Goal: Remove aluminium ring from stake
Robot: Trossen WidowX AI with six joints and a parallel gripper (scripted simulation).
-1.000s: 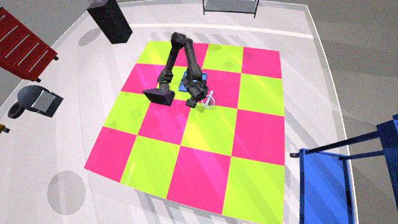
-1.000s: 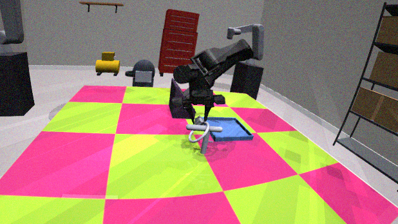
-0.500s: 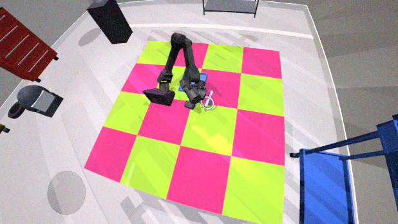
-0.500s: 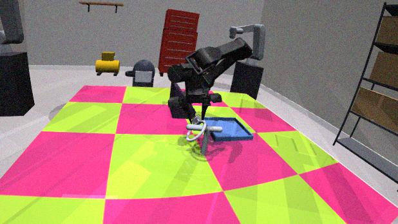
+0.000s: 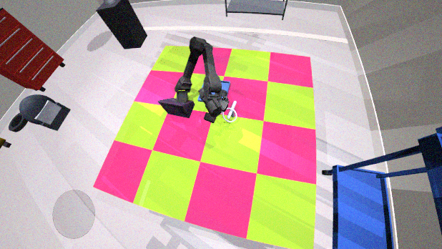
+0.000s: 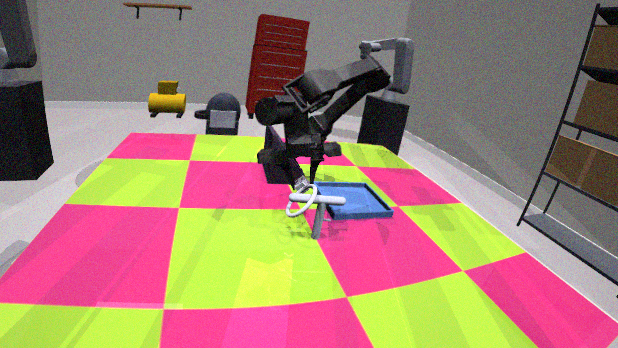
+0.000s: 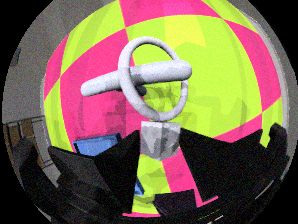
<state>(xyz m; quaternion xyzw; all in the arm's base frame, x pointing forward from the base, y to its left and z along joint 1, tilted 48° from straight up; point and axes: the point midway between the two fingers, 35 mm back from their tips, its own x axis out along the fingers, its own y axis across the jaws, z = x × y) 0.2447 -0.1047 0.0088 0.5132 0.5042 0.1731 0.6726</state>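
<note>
The aluminium ring [image 5: 229,121] [image 6: 292,215] [image 7: 131,94] is tilted up on edge, raised well above the mat. The cross-bar [image 5: 234,105] [image 6: 332,200] [image 7: 172,70] passes through it near one end, left of the steel stake's post [image 6: 317,225] in the exterior view. My gripper [image 5: 217,114] [image 6: 306,181] [image 7: 158,133] is shut on the ring's welded tab [image 6: 301,183] [image 7: 160,144], beside and slightly above the bar. The blue tray [image 5: 227,85] [image 6: 363,217] [image 7: 97,146] is behind the stake, right of it in the exterior view; the arm partly hides it in the top view.
The checkered pink and green mat [image 5: 229,200] [image 6: 240,270] lies under everything. The dark arm base [image 5: 177,107] [image 6: 275,167] stands on the mat near the tray. A red cabinet [image 5: 25,50] [image 6: 277,60], a shelf rack [image 6: 560,135] and a blue cart [image 5: 361,207] stand off the mat.
</note>
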